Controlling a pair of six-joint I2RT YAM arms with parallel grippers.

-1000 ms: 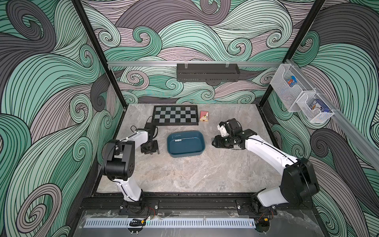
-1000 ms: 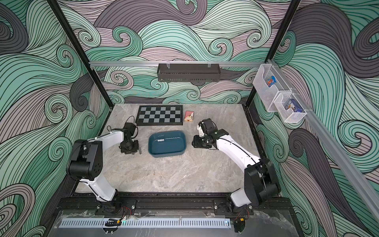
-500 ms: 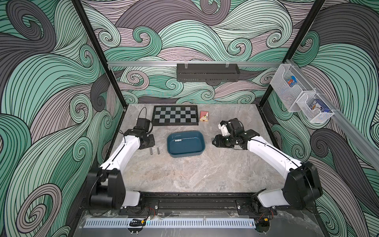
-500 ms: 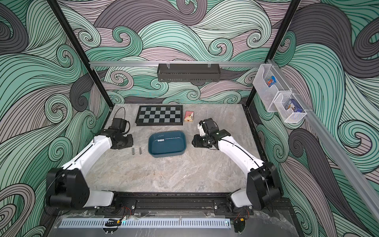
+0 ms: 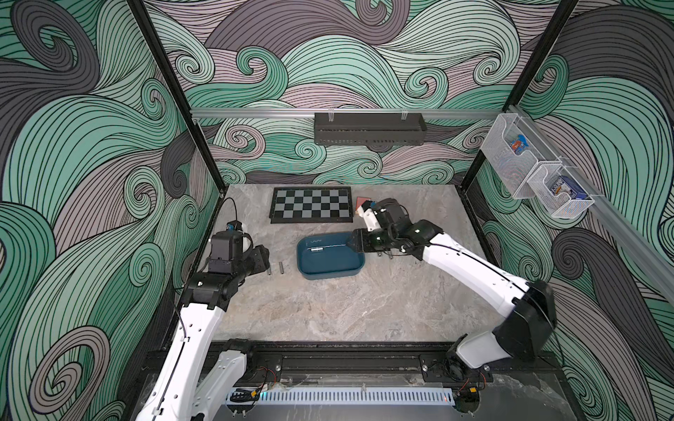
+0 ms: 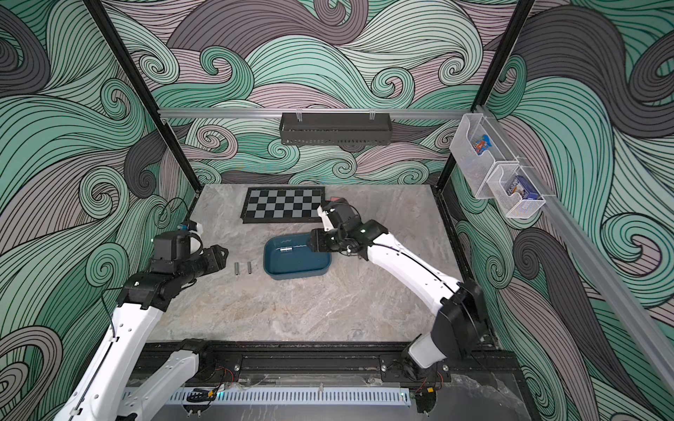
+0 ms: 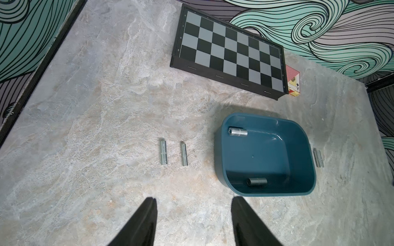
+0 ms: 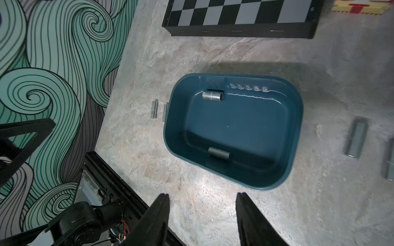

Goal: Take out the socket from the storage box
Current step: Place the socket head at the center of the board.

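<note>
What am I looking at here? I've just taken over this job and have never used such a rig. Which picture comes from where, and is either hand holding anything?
Two white robot arms stand at the near edge of a marble-look table, and each ends in a two-fingered hand. The two wide pictures come from two cameras overhead. The two close ones come from cameras on the wrists, looking out past the black fingers.

On the table are the teal storage box, a chessboard behind it, and a pack of playing cards beside the board. Inside the box lie a shiny socket and a dark socket. The left pair of sockets lies outside the box on the left arm's side, and the right pair of sockets lies on the right arm's side.

The left hand and the right hand are both open and empty. The right hand hangs near the box's end.
</note>
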